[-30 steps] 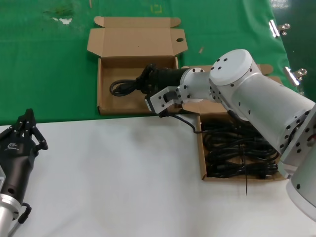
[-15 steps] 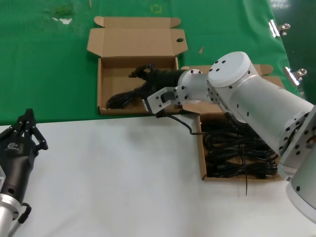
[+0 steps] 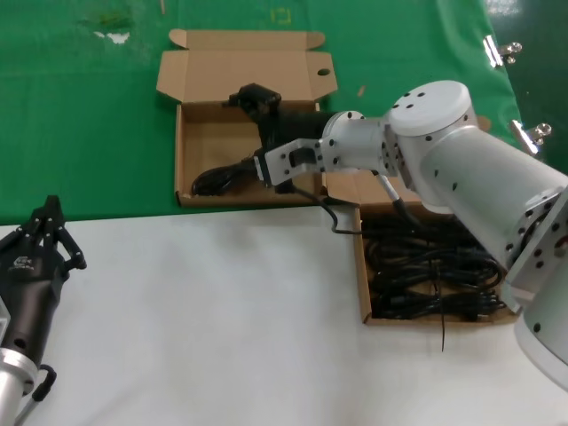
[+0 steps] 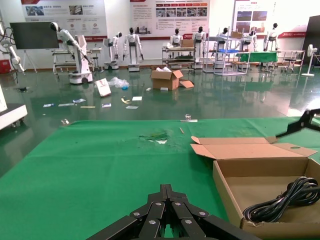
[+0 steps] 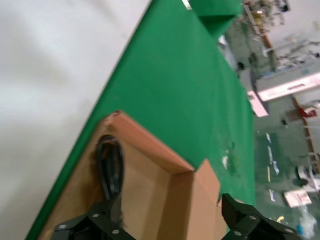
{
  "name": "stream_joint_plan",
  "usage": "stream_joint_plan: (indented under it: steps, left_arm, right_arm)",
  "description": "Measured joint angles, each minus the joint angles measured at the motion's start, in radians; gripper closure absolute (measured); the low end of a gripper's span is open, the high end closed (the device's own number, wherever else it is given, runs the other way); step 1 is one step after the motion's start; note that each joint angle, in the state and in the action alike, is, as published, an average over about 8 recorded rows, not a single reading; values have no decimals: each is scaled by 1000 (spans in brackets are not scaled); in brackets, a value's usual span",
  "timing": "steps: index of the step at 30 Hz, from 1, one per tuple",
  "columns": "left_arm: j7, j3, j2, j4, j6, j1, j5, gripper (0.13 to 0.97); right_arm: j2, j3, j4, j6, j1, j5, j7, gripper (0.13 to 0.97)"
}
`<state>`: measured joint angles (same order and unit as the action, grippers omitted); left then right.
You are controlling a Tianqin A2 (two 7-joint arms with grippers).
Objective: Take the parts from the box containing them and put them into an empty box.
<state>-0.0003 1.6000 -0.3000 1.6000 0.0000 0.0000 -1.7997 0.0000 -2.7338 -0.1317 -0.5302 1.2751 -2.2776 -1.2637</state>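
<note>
Two boxes: one cable (image 3: pixel 217 177) lies in the far box (image 3: pixel 191 142), a pile fills the near box (image 3: pixel 362 293). Right gripper (image 3: pixel 253 98) spread, released above it; left gripper (image 3: pixel 49 232) clenched, parked.

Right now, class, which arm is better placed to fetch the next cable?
Right. The right gripper hovers open above the far box, beside the full box; the left gripper is parked away from both.
</note>
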Motion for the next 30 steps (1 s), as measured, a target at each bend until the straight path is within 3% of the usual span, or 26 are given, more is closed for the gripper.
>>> stream_joint_plan:
  steps: [5, 9, 17, 20, 30]
  left_arm:
    - [0, 0, 0, 0, 0, 0, 0, 957]
    - [0, 0, 0, 0, 0, 0, 0, 957]
    - [0, 0, 0, 0, 0, 0, 0, 957]
    - [0, 0, 0, 0, 0, 0, 0, 957]
    - [0, 0, 0, 0, 0, 0, 0, 957]
  right_arm:
    - [0, 83, 36, -28, 10, -25, -30, 378]
    - [3, 193, 70, -55, 19, -4, -65, 378]
    - [39, 418, 102, -112, 26, 56, -105, 230]
    - [63, 491, 95, -137, 21, 79, -112, 209]
    - [178, 645, -118, -169, -86, 176, -12, 140]
